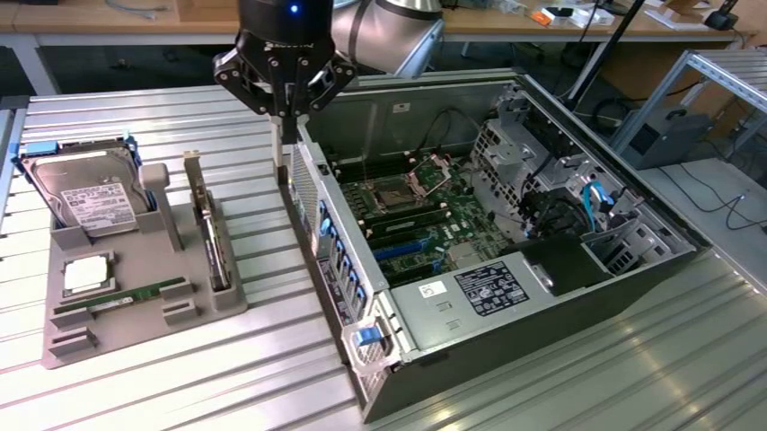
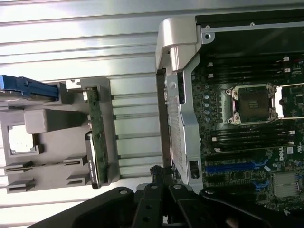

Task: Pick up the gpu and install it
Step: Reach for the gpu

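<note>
While the pincer (image 1: 287,121) hangs clenched, the thin, green, tan-bracketed gpu (image 1: 211,235) stands on edge.

A small white sticker (image 1: 433,289) on the silver power supply (image 1: 446,319), at the near end of the open computer case (image 1: 314,208), seems to read "35". Just beside it, a larger black label (image 1: 489,287) carries white print too fine to read. Inside that case, the wrist view shows a round Dell logo (image 2: 288,152) on the green motherboard (image 2: 219,157). At the exterior view's left of the case, the hard drive (image 1: 66,180) wears a white label (image 1: 102,211) with illegible lines. The gpu (image 1: 214,235) near it shows nothing readable.
</note>
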Controlling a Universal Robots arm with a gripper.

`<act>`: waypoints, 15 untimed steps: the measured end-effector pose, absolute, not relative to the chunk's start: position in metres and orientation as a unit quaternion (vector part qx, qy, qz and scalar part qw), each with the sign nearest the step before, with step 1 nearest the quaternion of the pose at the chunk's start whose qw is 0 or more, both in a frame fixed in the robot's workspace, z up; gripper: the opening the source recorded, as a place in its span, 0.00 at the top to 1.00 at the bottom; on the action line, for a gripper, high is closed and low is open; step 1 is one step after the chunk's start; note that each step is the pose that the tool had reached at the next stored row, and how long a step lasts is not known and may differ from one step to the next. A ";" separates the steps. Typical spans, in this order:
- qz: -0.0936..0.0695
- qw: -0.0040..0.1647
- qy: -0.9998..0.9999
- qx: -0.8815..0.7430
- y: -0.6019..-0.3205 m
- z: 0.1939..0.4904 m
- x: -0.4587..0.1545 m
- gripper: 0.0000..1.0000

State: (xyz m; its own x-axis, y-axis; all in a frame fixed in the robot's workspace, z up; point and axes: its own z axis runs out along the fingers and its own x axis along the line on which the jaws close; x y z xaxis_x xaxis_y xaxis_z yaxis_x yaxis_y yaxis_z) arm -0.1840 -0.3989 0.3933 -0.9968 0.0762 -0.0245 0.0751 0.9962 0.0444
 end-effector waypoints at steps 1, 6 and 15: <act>0.022 0.013 0.999 0.038 -0.399 0.393 -0.184 0.89; 0.022 0.013 0.999 0.038 -0.399 0.393 -0.188 0.89; 0.022 0.013 0.999 0.038 -0.399 0.393 -0.198 0.89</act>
